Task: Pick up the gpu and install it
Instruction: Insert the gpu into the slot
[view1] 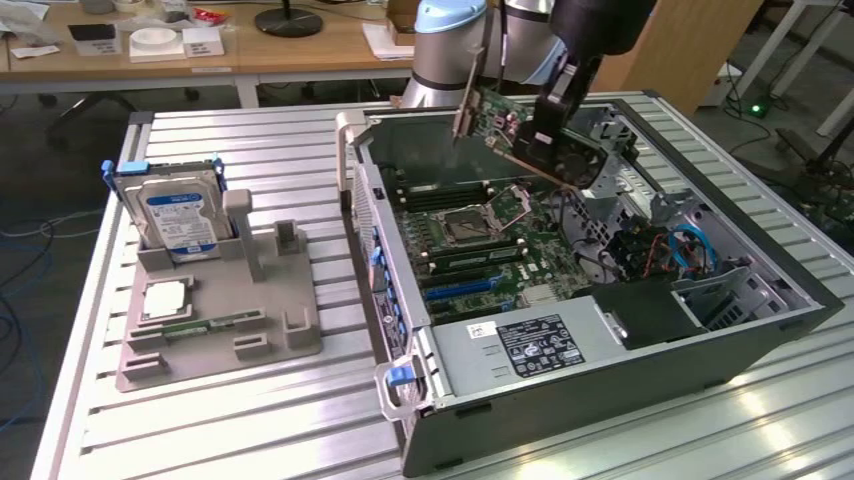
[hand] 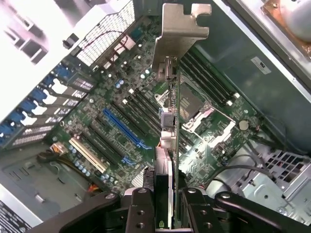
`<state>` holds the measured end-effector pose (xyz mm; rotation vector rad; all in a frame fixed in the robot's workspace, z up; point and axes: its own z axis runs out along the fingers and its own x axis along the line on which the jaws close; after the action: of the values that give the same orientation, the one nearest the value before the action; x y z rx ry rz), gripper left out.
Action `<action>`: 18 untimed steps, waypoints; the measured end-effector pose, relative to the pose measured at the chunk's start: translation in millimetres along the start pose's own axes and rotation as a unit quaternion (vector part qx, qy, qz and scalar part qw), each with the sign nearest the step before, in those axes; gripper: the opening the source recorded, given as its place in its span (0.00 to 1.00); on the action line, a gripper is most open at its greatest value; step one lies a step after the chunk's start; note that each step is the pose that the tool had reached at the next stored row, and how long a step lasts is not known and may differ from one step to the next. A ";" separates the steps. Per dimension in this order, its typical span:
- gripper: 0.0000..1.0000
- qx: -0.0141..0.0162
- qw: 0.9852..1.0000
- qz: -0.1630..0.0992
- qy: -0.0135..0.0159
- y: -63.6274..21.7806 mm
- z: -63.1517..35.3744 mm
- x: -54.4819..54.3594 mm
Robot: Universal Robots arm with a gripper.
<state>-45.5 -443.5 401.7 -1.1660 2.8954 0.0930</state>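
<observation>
The gpu (view1: 541, 138), a dark card with a green edge and a silvery end bracket, hangs tilted in the air above the open computer case (view1: 747, 330). My gripper (view1: 550, 118) is shut on the card's upper edge. In the wrist view the gpu (hand: 167, 141) runs edge-on away from my gripper (hand: 165, 211), its metal bracket (hand: 180, 34) at the far end. Below it lies the green motherboard (hand: 121, 121) with a blue slot (hand: 124, 128) and black slots beside it. The card is above the board, touching nothing.
A grey parts holder (view1: 214, 310) at the exterior view's left carries a silver hard drive with a blue label (view1: 180, 220), a chip and a memory stick. Drive cages and cables (view1: 681, 250) fill the case's right part. A wooden desk (view1: 200, 50) stands behind.
</observation>
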 end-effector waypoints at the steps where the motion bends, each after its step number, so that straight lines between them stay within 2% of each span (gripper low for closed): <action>1: 0.27 0.001 1.000 -0.008 -0.001 0.0 0.1 0.0; 4: 0.27 0.003 1.000 -0.031 -0.003 0.0 0.4 0.1; 10: 0.27 0.004 0.998 -0.068 -0.004 -0.3 1.0 0.3; 18: 0.27 0.005 0.994 -0.111 -0.005 -0.8 1.6 0.9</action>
<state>-45.6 -444.6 400.0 -1.4708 2.7314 0.0795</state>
